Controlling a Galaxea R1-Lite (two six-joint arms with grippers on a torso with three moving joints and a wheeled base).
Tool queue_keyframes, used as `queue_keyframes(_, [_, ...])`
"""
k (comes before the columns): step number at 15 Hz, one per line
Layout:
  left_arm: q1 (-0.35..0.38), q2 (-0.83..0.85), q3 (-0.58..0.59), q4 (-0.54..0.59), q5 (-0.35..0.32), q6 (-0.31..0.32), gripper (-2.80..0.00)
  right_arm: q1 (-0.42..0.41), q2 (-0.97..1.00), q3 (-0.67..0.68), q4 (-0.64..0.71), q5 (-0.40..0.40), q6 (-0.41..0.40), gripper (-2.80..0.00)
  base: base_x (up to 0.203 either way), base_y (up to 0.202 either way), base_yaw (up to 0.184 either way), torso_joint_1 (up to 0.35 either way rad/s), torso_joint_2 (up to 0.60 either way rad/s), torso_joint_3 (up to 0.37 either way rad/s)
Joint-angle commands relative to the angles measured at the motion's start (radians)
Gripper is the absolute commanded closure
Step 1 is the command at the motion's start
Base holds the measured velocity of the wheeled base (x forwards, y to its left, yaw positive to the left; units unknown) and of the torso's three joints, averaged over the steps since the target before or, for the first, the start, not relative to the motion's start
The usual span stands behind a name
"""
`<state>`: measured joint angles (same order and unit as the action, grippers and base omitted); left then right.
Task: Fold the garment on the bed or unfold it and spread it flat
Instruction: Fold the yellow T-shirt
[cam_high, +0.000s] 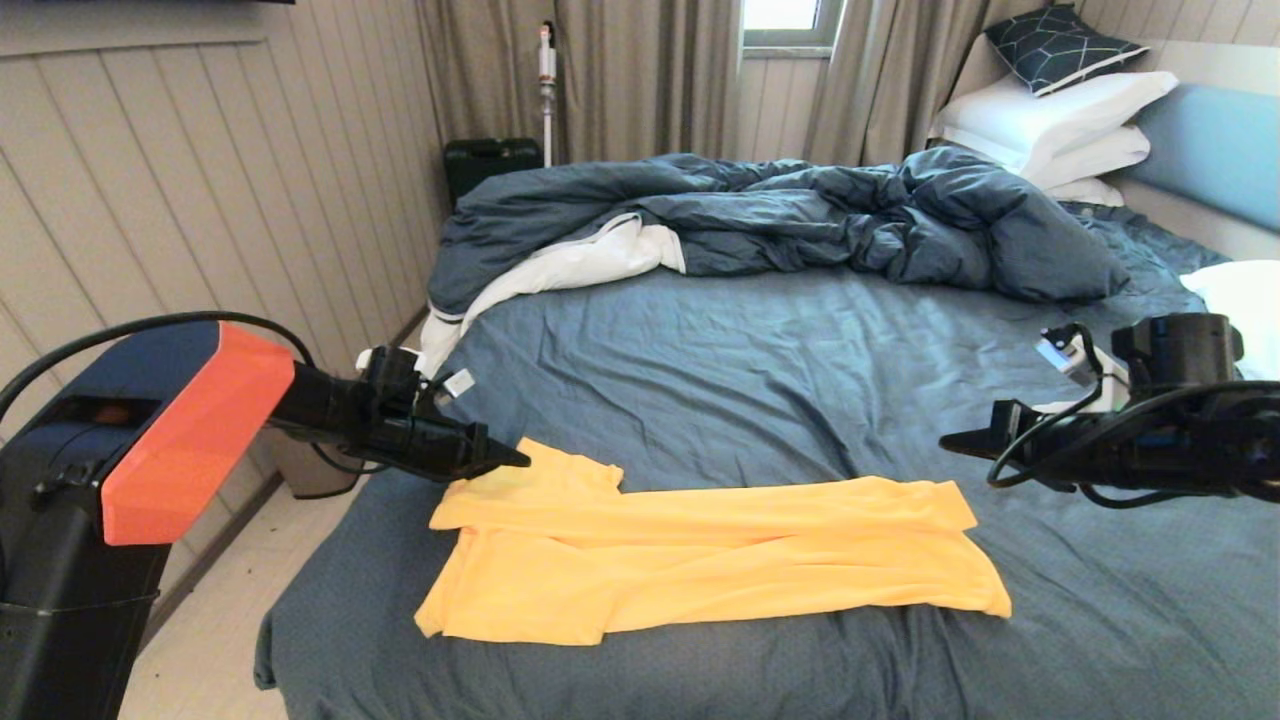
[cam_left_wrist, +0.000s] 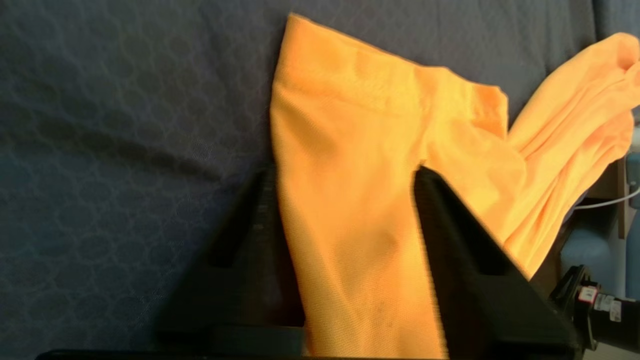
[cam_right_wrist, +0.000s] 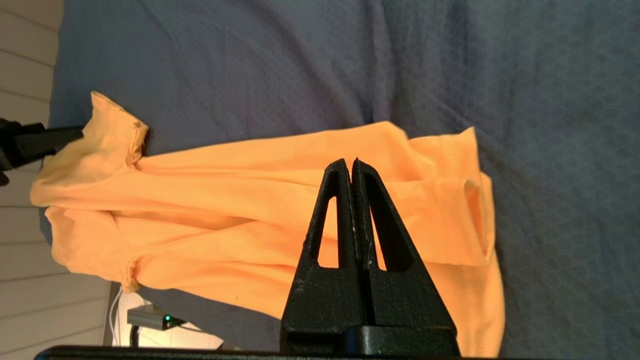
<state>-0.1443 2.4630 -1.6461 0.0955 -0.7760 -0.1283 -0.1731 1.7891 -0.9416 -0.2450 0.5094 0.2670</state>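
The bright yellow thin T-shirt (cam_high: 700, 555) lies folded lengthwise on the dark blue-grey bed sheet (cam_high: 780, 360); the left claw (cam_high: 505, 458) is wide open around its sleeve end; the right claw (cam_high: 955, 440), closed and empty, hovers beside the hem. I think a shallow pinch could catch only one layer, or the sheet too, so the fold would slip open.

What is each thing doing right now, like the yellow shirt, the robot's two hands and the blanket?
garment: folded lengthwise, lying on the bed.
left gripper: open, fingers astride a sleeve.
right gripper: shut, empty, raised above the shirt.
duvet: rumpled in a heap.
bed: sheet wrinkled.
pillows: stacked by the headboard.
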Motion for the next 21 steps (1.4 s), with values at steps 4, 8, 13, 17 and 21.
queue_keyframes(4, [0.002, -0.014, 0.052, -0.019, 0.003, 0.001, 0.00, -0.009, -0.005, 0.004, -0.002, 0.026, 0.001, 0.00, 0.000, 0.000, 0.000, 0.000, 0.00, 0.000])
queue_keyframes(8, [0.002, -0.047, 0.094, -0.052, 0.006, 0.002, 0.00, -0.008, -0.007, 0.007, -0.001, 0.028, 0.003, 0.00, 0.000, 0.000, 0.000, 0.000, 0.00, 0.000])
queue_keyframes(13, [0.005, -0.156, 0.142, -0.060, 0.003, -0.005, 0.00, -0.003, -0.036, 0.036, -0.002, 0.028, 0.007, 0.00, 0.000, 0.000, 0.000, 0.000, 0.00, 0.000])
queue_keyframes(17, [0.002, -0.274, 0.320, -0.134, 0.003, -0.003, 0.00, -0.003, -0.051, 0.064, -0.002, 0.030, 0.006, 0.00, 0.000, 0.000, 0.000, 0.000, 0.00, 0.000])
queue_keyframes(21, [-0.016, -0.410, 0.534, -0.254, 0.003, -0.003, 0.00, -0.002, -0.050, 0.073, -0.003, 0.038, 0.006, 0.00, 0.000, 0.000, 0.000, 0.000, 0.00, 0.000])
